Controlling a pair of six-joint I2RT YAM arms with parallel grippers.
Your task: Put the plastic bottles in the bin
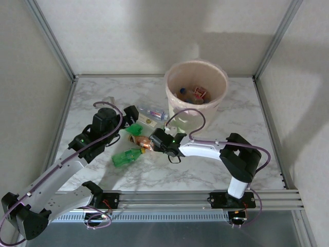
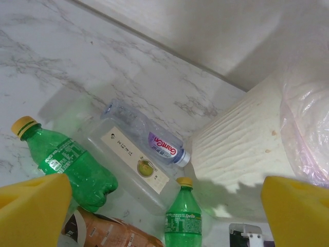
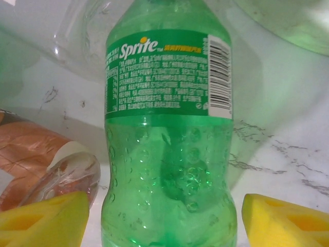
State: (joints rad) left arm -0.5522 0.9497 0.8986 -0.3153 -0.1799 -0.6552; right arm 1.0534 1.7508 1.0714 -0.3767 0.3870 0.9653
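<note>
A green Sprite bottle (image 3: pixel 167 154) fills the middle, label facing the camera and neck toward the top. The right tool (image 3: pixel 164 221) straddles its lower body, with a yellow finger (image 3: pixel 46 221) on each side and a thin gap between each finger and the bottle. Just left, a copper-orange labelled bottle (image 3: pixel 31 154) lies on the marble bench (image 3: pixel 288 144).
</note>
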